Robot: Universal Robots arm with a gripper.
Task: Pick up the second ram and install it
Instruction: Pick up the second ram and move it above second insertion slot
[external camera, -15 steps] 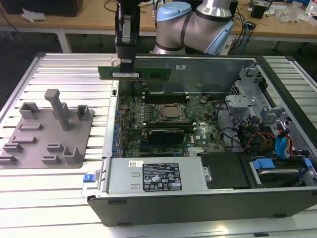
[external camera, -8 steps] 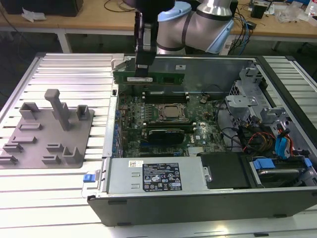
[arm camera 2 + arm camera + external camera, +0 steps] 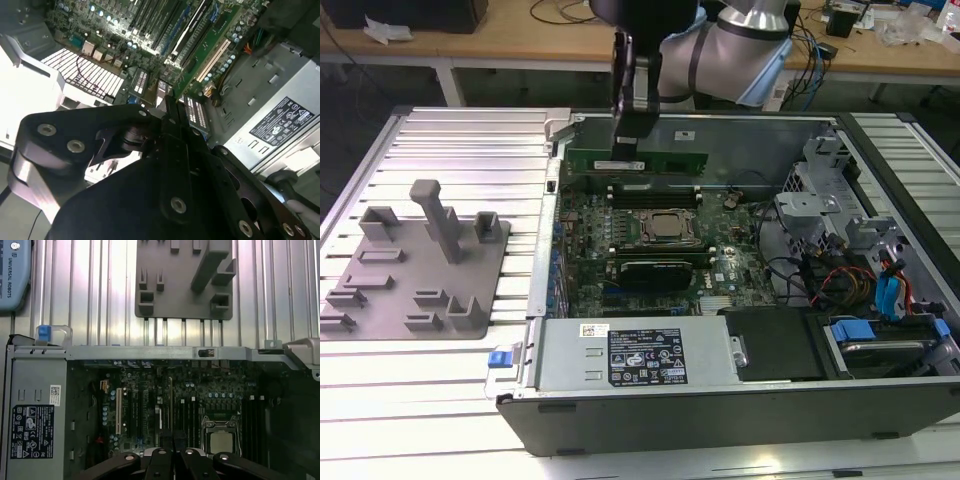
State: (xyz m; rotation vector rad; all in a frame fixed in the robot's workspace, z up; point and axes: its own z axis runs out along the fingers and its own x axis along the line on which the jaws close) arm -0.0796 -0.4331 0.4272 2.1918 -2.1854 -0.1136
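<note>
In the upper centre of the exterior view, the gripper (image 3: 626,152) is clasping the second ram (image 3: 670,161) just above the motherboard (image 3: 586,222).

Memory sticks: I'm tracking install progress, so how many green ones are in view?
1. The memory stick is gripped by the end effector over the open computer case, near its far wall. Seated ones may be hidden.
</note>
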